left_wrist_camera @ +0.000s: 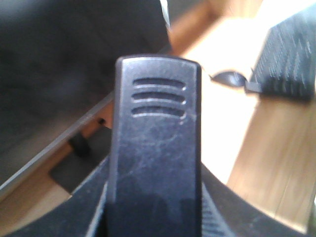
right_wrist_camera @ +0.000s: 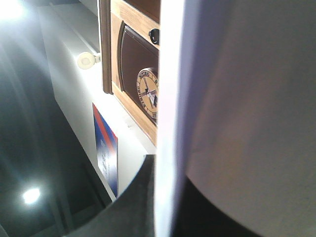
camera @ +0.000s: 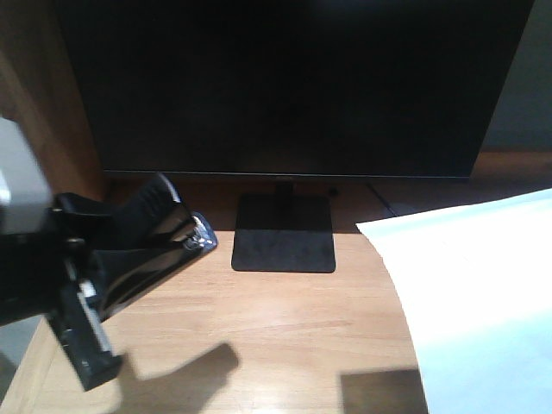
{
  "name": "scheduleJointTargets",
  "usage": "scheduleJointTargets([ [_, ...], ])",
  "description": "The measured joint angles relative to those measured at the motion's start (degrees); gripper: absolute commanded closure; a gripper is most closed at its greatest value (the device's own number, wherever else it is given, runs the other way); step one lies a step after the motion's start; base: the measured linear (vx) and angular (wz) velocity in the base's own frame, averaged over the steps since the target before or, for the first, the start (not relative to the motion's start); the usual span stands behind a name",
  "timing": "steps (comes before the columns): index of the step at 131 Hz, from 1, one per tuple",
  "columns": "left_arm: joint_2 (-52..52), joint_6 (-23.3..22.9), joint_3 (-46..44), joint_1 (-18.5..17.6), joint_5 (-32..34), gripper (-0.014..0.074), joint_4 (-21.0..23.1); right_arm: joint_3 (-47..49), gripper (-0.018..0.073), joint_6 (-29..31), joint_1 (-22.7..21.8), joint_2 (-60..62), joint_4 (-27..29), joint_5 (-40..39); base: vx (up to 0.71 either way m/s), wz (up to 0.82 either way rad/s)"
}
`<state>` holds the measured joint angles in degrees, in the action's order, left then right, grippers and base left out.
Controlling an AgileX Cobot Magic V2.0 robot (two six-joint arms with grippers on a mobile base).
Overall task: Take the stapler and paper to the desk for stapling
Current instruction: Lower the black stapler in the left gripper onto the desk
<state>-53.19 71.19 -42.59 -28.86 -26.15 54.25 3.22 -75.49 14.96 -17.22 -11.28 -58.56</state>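
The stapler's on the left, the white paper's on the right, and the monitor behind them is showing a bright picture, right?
Not quite: the monitor is dark, per the front-facing view. The stapler is left and the paper right, as said.

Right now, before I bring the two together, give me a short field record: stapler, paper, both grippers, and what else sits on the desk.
stapler: black, clamped in the left gripper, over the left side of the desk, seemingly lifted, shadow below
paper: white sheet over the desk's right side, pinched edge-on by the right gripper
left gripper: shut on stapler
right gripper: shut on paper
stapler and paper: apart
also on desk: dark monitor on its flat black stand, at the back
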Motion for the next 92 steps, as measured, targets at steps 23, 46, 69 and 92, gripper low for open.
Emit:
scheduleJointTargets([
  [23,-5.79,12.56,0.0,2.33,-4.86,0.0603,7.05,0.0,0.0565,0.0,0.0,0.0,0.0,0.0,0.0,0.0],
  [46,-10.86,24.75,0.0,7.61,-14.0,0.0603,12.19,0.0,0.0565,0.0,0.0,0.0,0.0,0.0,0.0,0.0],
  [69,-16.21,35.66,0.0,13.4,-20.63,0.0603,15.36,0.0,0.0565,0.0,0.0,0.0,0.0,0.0,0.0,0.0],
  [92,-21.58,42.66,0.0,16.02,-24.0,0.0603,17.16,0.0,0.0565,0.0,0.0,0.0,0.0,0.0,0.0,0.0],
])
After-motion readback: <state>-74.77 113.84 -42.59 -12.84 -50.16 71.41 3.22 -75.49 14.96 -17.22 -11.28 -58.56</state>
